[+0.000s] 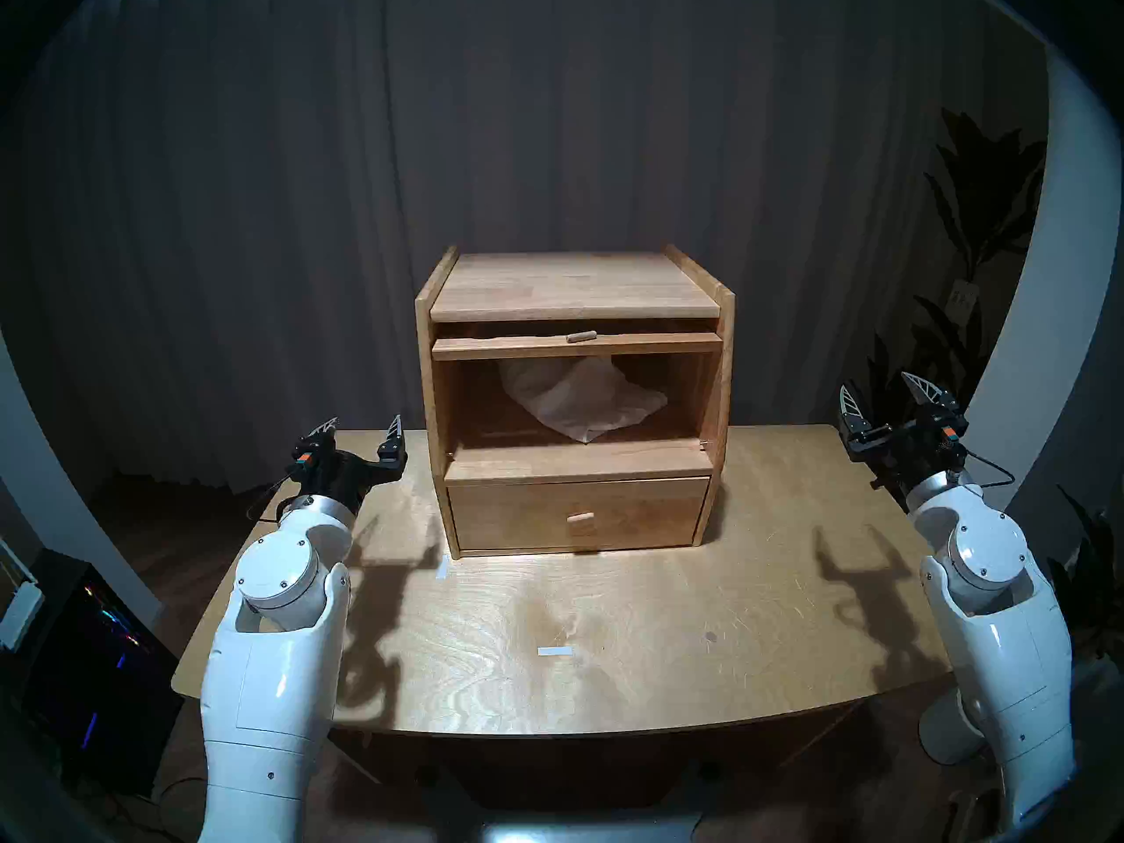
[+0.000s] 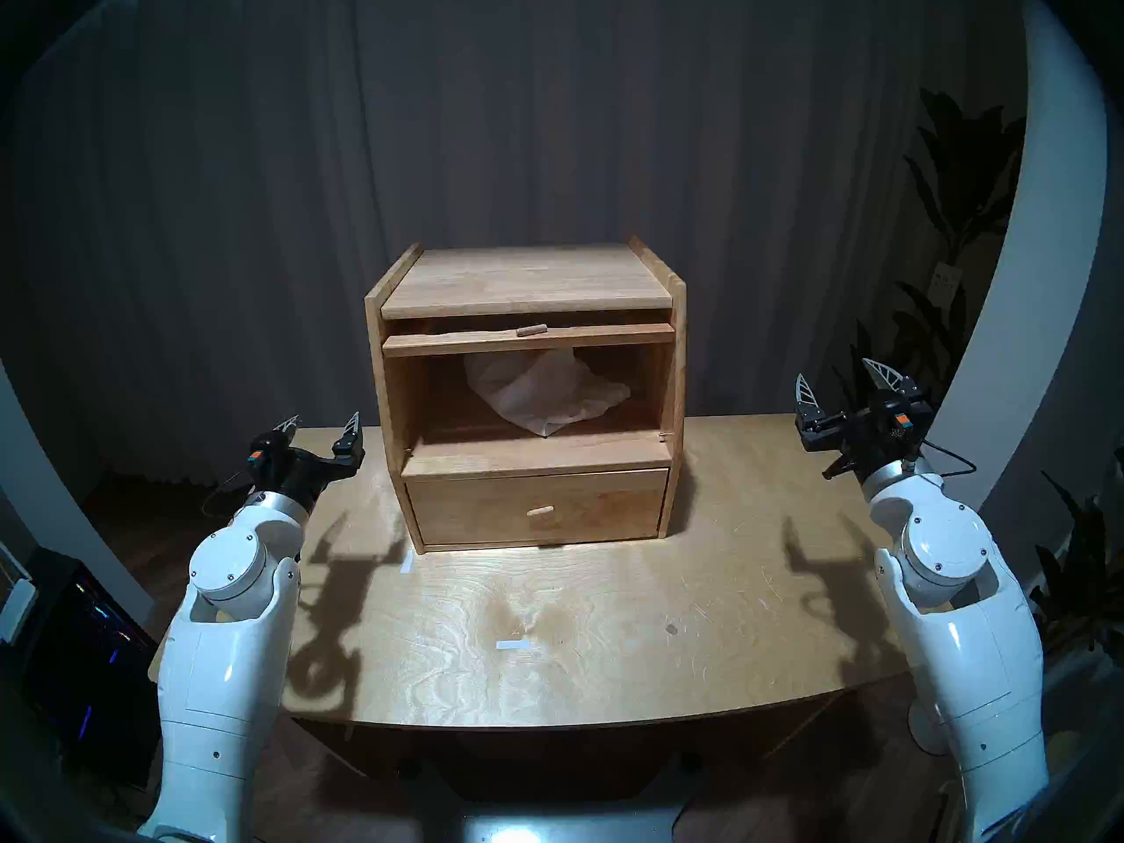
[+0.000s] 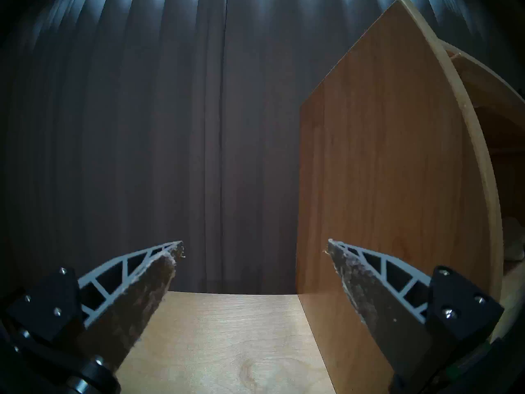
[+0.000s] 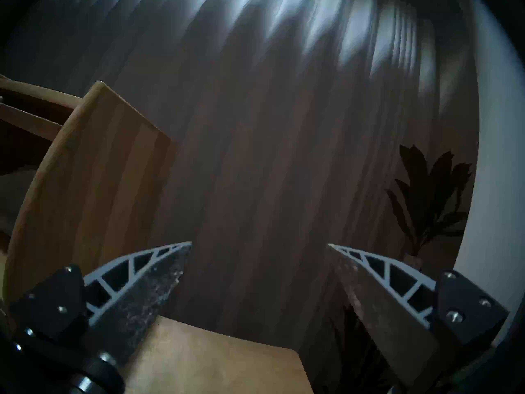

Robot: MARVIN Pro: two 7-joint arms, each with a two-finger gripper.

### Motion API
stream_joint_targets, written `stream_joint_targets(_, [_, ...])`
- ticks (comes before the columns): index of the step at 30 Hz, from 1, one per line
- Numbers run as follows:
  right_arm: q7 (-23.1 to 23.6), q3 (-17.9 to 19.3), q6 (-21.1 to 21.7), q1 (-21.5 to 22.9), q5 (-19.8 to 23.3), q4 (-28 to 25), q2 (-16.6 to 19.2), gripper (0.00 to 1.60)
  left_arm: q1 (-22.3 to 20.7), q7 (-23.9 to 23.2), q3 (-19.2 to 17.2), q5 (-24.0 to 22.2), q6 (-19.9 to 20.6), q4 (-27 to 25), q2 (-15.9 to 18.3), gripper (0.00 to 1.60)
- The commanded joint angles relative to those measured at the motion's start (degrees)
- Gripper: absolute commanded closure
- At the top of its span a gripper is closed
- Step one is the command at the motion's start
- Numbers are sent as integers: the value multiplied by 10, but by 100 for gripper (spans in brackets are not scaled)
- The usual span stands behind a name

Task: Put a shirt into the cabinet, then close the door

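Note:
The light-wood cabinet (image 1: pixel 575 282) stands at the middle back of the table. Its upper compartment is open, and the white shirt (image 1: pixel 578 401) lies crumpled inside, toward the back. The door (image 1: pixel 517 348) is lifted flat under the top board, so only its front edge and peg handle (image 1: pixel 581 337) show. My left gripper (image 1: pixel 362 421) hangs open and empty to the left of the cabinet, above the table's back left corner. My right gripper (image 1: pixel 876 382) hangs open and empty to the right of it. The wrist views show wide-apart fingers (image 3: pixel 159 271) (image 4: pixel 159 271) and the cabinet's side walls (image 3: pixel 383 186) (image 4: pixel 93 171).
The drawer (image 1: pixel 578 513) below the compartment is shut. The wooden table (image 1: pixel 608 641) carries two small white tape marks (image 1: pixel 555 651). Dark curtains hang behind. A plant (image 1: pixel 973 215) stands at the right, and a lit computer case (image 1: pixel 91 641) sits on the floor at the left.

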Motion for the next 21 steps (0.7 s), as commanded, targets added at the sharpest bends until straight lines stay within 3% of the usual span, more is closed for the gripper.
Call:
stream_joint_targets(1, [68, -3, -67, 48, 50, 56, 15, 0, -8, 0, 0, -1, -5, -16, 0, 0])
stream_joint_targets(12, [178, -59, -153, 110, 97, 156, 28, 0, -9, 4, -3, -2, -2, -18, -1, 0])
stream_joint_targets(21, [256, -79, -213, 165, 125, 228, 21, 0, -10, -2, -38, -31, 1, -33, 11, 0])
